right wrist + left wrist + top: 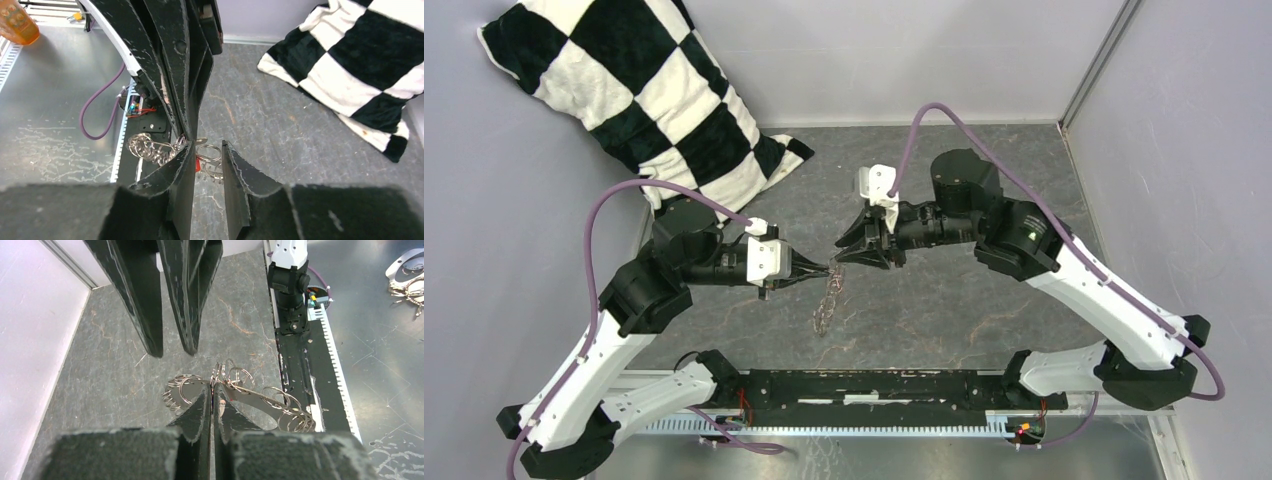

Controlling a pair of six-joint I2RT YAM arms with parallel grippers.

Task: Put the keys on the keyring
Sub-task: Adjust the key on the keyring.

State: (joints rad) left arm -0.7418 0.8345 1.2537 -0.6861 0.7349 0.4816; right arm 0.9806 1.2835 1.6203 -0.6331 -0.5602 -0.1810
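Observation:
The keyring [826, 305], a chain of small silver rings, hangs from my left gripper [827, 268] above the dark stone table [954, 300]. In the left wrist view the left gripper [214, 390] is shut on the keyring [280, 410], with loops spread to both sides. My right gripper [844, 250] is open, tip to tip with the left one. In the right wrist view one ring [208, 152] and the red tag [198, 164] lie between the right gripper's [206, 148] spread jaws. A small silver piece [201, 140] shows at the left fingertips; I cannot tell whether it is the key.
A black-and-white checked cushion [639, 95] leans at the back left. A black rail [874, 388] and a metal shelf run along the near edge. Loose metal parts [405, 277] and an orange object [17, 22] lie on the shelf. Grey walls enclose the table.

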